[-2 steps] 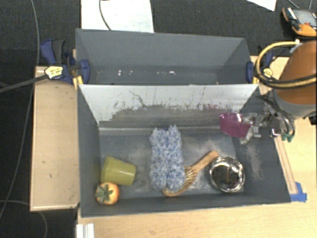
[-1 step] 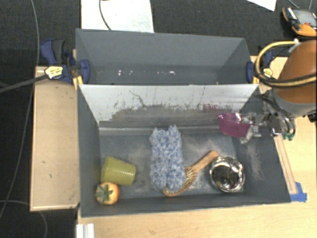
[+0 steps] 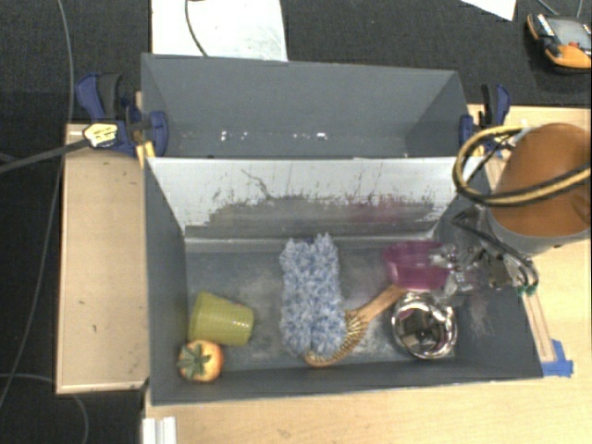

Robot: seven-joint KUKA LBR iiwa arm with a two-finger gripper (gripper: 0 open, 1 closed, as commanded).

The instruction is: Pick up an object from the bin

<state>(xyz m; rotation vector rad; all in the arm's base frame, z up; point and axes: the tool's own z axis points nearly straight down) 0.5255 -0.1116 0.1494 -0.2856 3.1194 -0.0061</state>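
Collision is risked: the gripper [image 3: 460, 274], whose opening cannot be told, is placed just right of the pink translucent container [image 3: 412, 265]; the shiny metal cup [image 3: 424, 328] nearer could be knocked.

The arm [image 3: 555, 225] comes in from the right edge of the frame at about mid-height, its end pointing left. A rounded orange cover [image 3: 548, 169] caps it, with black and yellow cables [image 3: 476, 160] (bent in a loop) hanging off the cover's left side. Below the cover sits the dark metal wrist [image 3: 495, 262]. The gripper [image 3: 451, 271] projects leftward from it, right of the frame's centre.
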